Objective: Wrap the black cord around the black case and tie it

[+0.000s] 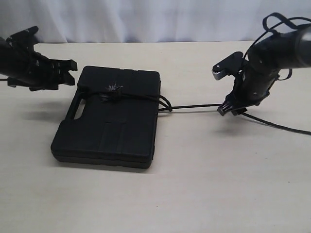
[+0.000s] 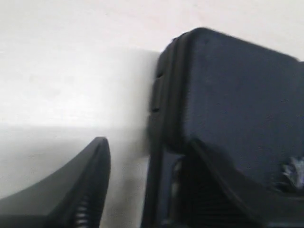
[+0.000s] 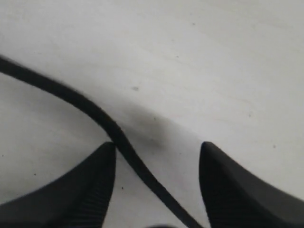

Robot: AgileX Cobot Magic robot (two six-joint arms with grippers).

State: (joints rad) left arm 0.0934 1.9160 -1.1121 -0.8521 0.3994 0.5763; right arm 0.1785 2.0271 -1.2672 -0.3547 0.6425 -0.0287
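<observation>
**Nearest the lens: the black case [image 1: 112,121], jaws parted on both sides**

Flat on the table [image 1: 218,189] it lies, left of centre in the exterior view, handle slot toward the left edge. The black cord [image 1: 194,107] crosses its upper part, with the frayed knot [image 1: 112,90] sitting on top. From there the cord drops off the right side and runs along the table toward the right of the frame.

My left arm reaches in from the upper left, held about level above the table. The left gripper [image 1: 71,73] points at the case's upper left corner, just beside it and not touching. On the wrist view my fingers [image 2: 90,180] stand apart, the case's edge showing in the gap beyond them.

My right arm bends down from the upper right, and the right gripper [image 1: 232,108] aims at the table, right over the cord. Up close, those fingers [image 3: 95,185] stand apart too. The cord passes between them, close against one, unpinched.
</observation>
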